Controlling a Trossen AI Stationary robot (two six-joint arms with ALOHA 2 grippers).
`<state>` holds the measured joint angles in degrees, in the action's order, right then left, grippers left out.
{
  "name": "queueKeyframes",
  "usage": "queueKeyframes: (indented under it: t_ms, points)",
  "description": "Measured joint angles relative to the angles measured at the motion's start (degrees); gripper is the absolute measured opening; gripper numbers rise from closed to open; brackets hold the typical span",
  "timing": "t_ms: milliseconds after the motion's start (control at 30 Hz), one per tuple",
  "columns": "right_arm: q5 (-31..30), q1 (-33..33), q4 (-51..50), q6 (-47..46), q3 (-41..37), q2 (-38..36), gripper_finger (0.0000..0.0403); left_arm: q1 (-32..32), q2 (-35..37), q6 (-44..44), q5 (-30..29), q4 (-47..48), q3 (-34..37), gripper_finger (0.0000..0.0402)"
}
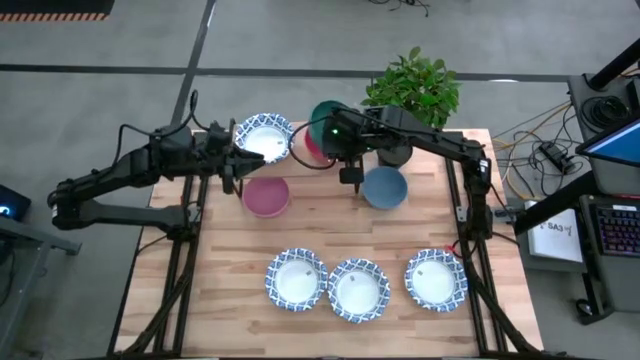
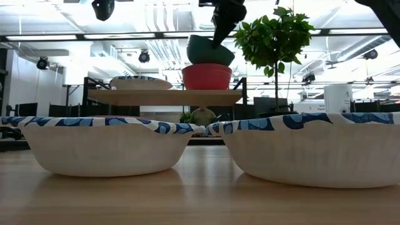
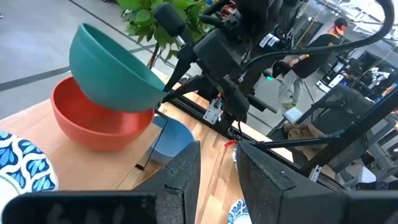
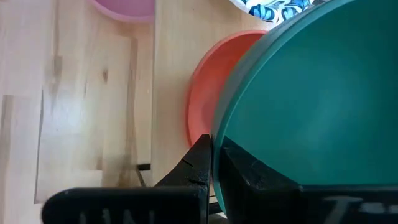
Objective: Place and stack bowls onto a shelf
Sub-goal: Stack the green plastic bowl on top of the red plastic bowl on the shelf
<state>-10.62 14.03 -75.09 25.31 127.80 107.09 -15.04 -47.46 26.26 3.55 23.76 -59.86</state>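
Right tool (image 4: 212,163) pinches green bowl (image 4: 311,93) rim, tilted over red bowl (image 4: 202,93).

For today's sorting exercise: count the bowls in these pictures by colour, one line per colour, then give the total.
White with blue patterned rim: 4
Pink: 1
Red: 1
Blue: 1
Green: 1, tilted over the red one, held in the right claw
Total: 8

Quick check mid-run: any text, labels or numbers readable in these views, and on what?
"SA3", partly legible, on the white sheet right of the table; what follows is too small to read.
The blue screen at the right edge shows nothing legible.
The bowls and shelf carry no text.
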Motion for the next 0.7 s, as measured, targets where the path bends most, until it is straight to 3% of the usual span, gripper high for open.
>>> queueKeyframes:
  t_ms: [167,533,700]
  points:
    - [0.1,0.0,0.3,-0.1,-0.1,0.0,0.0019,0.0,-1.8,0.1,0.0,-1.5,0.0,0.0086]
    - [-1.5,0.3,0.4,-2.7,0.4,0.0,0.0109,0.0,-4.2,1.8,-0.1,-1.9,0.0,0.0086]
    - [-2.5,0.2,0.2,-3.4,1.9,-0.5,0.0119,0.0,-5.0,2.8,-0.1,-2.0,0.0,0.0086]
